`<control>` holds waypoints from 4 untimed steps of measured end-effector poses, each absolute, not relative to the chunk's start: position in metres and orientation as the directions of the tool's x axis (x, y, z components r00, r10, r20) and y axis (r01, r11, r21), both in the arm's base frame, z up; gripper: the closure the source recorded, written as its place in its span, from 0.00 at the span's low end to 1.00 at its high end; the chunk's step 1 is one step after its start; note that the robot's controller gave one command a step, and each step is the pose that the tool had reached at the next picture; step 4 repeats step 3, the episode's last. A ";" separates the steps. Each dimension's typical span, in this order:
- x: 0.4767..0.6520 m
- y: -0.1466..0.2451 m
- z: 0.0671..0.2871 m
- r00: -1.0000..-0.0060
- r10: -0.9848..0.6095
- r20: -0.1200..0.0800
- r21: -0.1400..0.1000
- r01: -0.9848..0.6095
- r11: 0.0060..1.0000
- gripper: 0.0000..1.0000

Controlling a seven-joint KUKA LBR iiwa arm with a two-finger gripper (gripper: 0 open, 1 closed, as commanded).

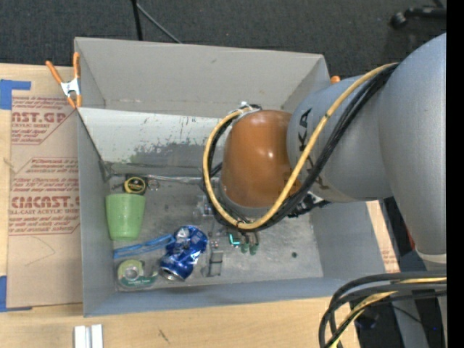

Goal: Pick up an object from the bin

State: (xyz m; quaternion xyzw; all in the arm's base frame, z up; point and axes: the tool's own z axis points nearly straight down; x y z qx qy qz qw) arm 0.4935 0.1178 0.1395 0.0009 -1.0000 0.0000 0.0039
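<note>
My gripper (215,259) hangs low over the bin floor near the front wall, under the arm's orange dome. Just to its left, almost touching it, lies a crushed blue can (183,251). Further left, a clear tape dispenser (135,270) with a greenish roll and a blue strip lies in the front left corner. A light green plastic cup (125,215) lies on its side by the left wall. Behind the cup sits a small yellow and black tape measure (135,185).
The arm and its looped yellow cables cover the bin's middle and right. Bare floor shows to the right of the gripper, toward the front right corner. The front wall is close below the gripper.
</note>
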 end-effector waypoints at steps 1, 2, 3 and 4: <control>0.526 0.120 0.074 -1.000 -0.018 0.003 -0.001 -0.018 1.000 0.00; 0.527 0.121 0.079 -1.000 -0.017 -0.001 0.002 -0.017 1.000 1.00; 0.565 0.151 0.285 -0.999 0.035 -0.011 0.004 0.035 0.999 1.00; 0.565 0.151 0.285 -0.999 0.035 -0.011 0.004 0.035 0.999 1.00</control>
